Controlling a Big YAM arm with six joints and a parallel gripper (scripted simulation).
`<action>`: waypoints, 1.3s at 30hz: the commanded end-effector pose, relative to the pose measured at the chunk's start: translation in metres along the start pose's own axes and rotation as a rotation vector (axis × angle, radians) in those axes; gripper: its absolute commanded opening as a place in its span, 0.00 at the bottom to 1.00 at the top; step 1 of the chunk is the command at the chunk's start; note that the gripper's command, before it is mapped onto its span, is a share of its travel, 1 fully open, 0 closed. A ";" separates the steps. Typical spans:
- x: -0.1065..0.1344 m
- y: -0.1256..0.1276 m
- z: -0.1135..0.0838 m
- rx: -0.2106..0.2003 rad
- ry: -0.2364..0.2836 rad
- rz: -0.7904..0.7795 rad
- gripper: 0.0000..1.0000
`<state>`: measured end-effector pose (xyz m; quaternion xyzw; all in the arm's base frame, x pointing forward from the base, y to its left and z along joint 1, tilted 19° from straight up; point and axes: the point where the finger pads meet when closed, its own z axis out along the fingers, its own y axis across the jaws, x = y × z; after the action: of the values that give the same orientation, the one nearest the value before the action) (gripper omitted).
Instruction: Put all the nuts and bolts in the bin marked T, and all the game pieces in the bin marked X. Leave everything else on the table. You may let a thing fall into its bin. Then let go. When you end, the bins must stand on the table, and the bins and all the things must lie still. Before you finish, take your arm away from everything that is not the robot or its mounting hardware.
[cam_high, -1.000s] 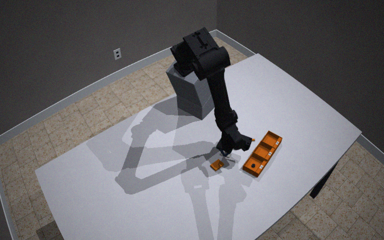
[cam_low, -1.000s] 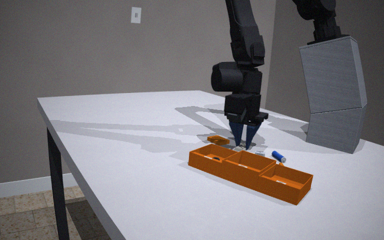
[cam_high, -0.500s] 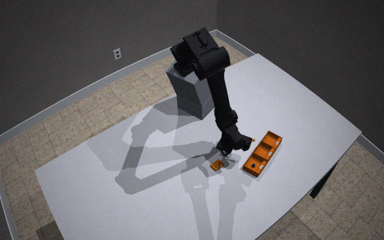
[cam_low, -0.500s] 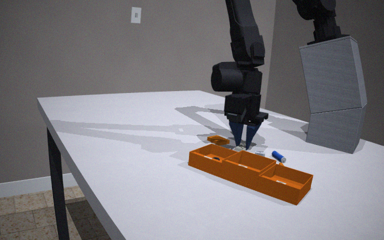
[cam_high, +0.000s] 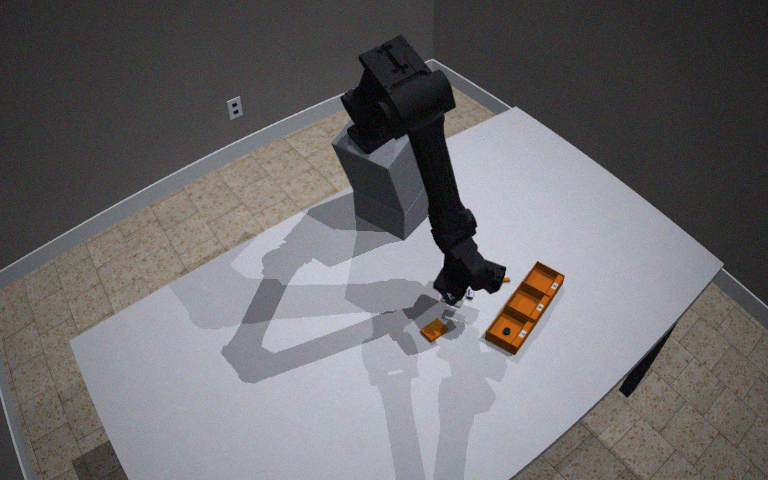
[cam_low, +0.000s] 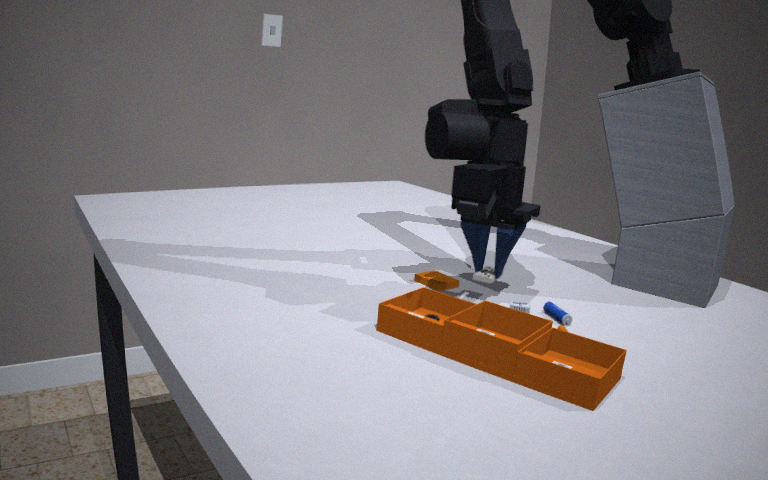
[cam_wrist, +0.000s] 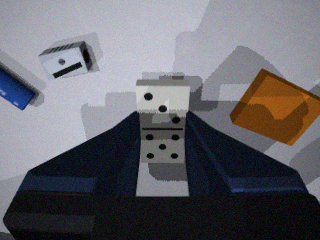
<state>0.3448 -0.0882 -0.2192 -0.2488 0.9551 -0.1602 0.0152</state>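
My gripper (cam_high: 453, 298) (cam_low: 485, 271) (cam_wrist: 162, 121) is just above the table and is shut on a white domino (cam_low: 484, 276) (cam_wrist: 162, 102) with black pips, which sticks out past the blue fingertips. A metal pencil sharpener (cam_high: 469, 292) (cam_low: 519, 306) (cam_wrist: 67, 60) lies on the table close by. The orange bin (cam_high: 543, 277) (cam_low: 498, 350) with three compartments lies just beyond them; its labels are too small to read. A small dark thing (cam_high: 505, 331) (cam_low: 433, 316) lies in one end compartment.
A small orange block (cam_high: 434, 328) (cam_low: 436, 279) (cam_wrist: 275, 107) lies beside the gripper. A blue battery (cam_low: 557, 312) (cam_wrist: 14, 90) lies next to the pencil sharpener, behind the bin. The arm's grey base block (cam_high: 379, 181) (cam_low: 668, 186) stands at the back.
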 end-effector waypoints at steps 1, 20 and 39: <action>-0.006 0.000 -0.021 0.007 -0.013 0.001 0.19; -0.004 -0.002 -0.035 0.007 -0.012 0.004 0.19; 0.000 0.001 -0.033 0.005 -0.009 0.007 0.19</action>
<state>0.3423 -0.0791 -0.1886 -0.2475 0.9553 -0.1606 0.0168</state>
